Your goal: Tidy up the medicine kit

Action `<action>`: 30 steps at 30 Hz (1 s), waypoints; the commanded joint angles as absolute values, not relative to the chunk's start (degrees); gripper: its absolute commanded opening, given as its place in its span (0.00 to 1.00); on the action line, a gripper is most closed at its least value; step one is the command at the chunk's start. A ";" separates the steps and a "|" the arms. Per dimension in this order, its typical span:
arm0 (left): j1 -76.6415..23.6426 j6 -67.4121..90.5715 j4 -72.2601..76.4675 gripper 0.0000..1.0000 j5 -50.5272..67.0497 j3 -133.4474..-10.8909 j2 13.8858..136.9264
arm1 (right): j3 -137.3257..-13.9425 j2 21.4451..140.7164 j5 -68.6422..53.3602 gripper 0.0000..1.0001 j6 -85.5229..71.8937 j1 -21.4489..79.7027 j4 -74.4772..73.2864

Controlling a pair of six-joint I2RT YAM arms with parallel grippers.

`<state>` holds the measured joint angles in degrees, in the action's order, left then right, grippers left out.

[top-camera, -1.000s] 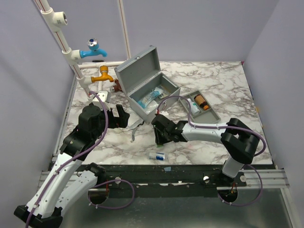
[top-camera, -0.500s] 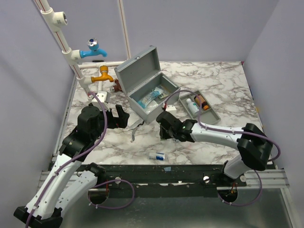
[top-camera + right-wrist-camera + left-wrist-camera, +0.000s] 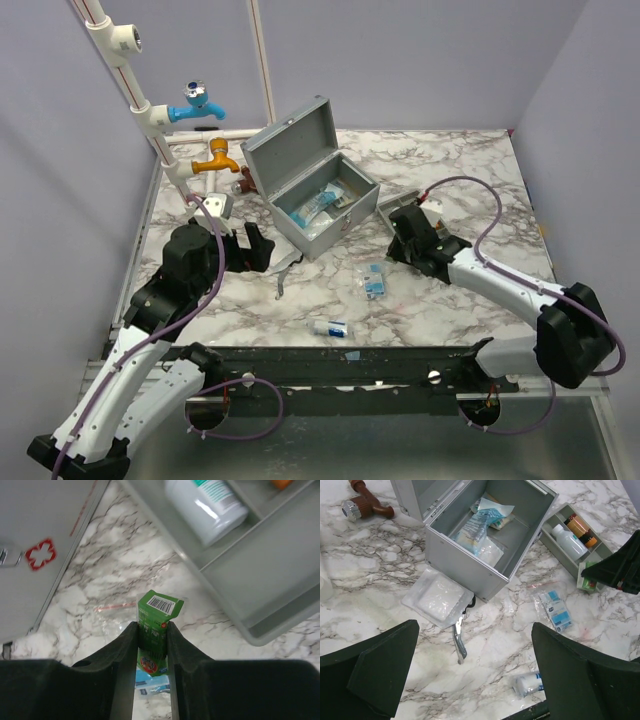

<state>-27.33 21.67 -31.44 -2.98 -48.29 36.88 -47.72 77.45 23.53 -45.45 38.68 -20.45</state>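
The medicine kit (image 3: 312,192) stands open at the back centre with packets inside (image 3: 482,525); its front with a red cross (image 3: 40,555) shows in the right wrist view. Its grey tray (image 3: 280,565) lies on the table to the right and holds a white bottle (image 3: 207,505) and an orange one (image 3: 577,526). My right gripper (image 3: 152,635) is shut on a small green box (image 3: 157,625), held above the marble just left of the tray (image 3: 557,552). My left gripper (image 3: 485,675) hangs open over the front left, with nothing between its fingers.
Scissors (image 3: 459,640) and a white gauze packet (image 3: 437,596) lie in front of the kit. A clear bag with a blue packet (image 3: 373,280) and a small white roll (image 3: 330,327) lie nearer the front edge. Blue (image 3: 197,105) and orange (image 3: 215,158) taps stand at the back left.
My right gripper closed on the green box and carried it right, from in front of the kit to the tray's side, uncovering the blue packet. The left arm stayed put.
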 commanded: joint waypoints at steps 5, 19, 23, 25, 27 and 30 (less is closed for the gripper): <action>-29.04 21.53 -30.73 0.99 -1.71 -47.90 35.78 | -45.57 73.21 27.01 0.27 -49.96 29.70 -21.60; -31.46 21.36 -30.84 0.98 -2.46 -47.94 35.24 | -42.33 76.55 26.98 0.28 -60.59 18.40 -20.57; -31.90 21.36 -30.83 0.98 -2.55 -47.99 35.16 | -41.98 79.11 26.16 0.29 -62.63 16.65 -19.04; -32.14 21.36 -30.78 0.99 -2.59 -47.90 35.09 | -41.71 80.32 25.21 0.29 -63.25 15.80 -18.00; -32.23 21.29 -30.84 0.98 -2.64 -47.98 35.09 | -41.35 81.58 23.74 0.30 -63.84 15.13 -16.62; -32.28 21.27 -30.91 0.99 -2.72 -47.99 35.02 | -40.88 83.40 22.02 0.32 -64.42 14.77 -14.99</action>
<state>-31.97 21.67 -31.44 -2.79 -48.29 35.55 -41.89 81.28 23.86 -61.87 15.42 -18.20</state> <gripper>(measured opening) 0.985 0.317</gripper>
